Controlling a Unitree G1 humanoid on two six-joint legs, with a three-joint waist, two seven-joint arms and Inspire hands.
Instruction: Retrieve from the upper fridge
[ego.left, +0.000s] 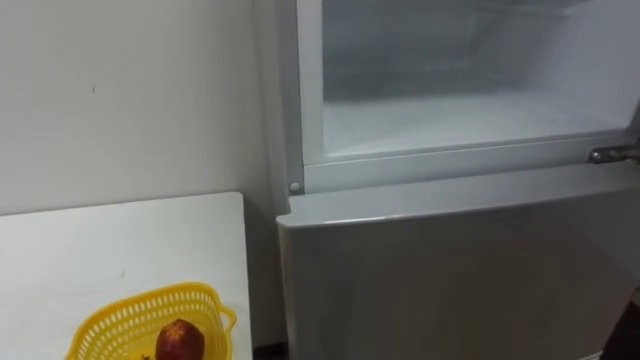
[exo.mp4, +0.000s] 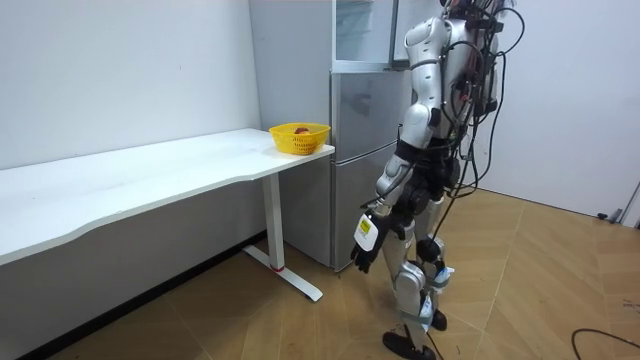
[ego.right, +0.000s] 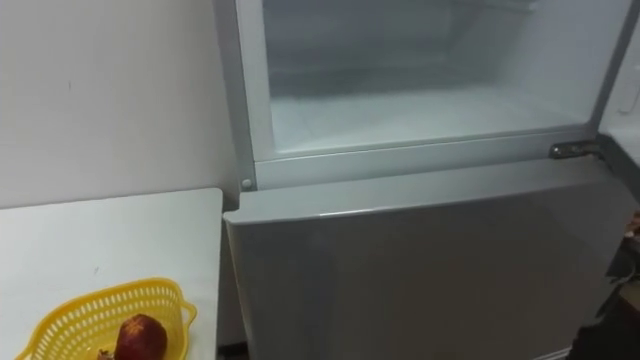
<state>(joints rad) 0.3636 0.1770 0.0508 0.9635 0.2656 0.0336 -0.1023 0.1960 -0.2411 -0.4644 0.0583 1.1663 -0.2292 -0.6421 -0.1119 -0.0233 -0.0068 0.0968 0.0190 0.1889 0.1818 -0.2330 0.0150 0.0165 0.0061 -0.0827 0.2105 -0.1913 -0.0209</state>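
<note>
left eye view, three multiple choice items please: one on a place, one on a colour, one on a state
1. Where is the basket? A on the table B inside the freezer C on the floor
2. What colour is the basket? A blue B yellow C white
3. The fridge has its upper compartment: A open B shut C taped over
1 A, it sits on the table's corner; 2 B, yellow mesh; 3 A, its white inside shows.

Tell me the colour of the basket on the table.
Yellow; the basket shows best in the left eye view.
</note>
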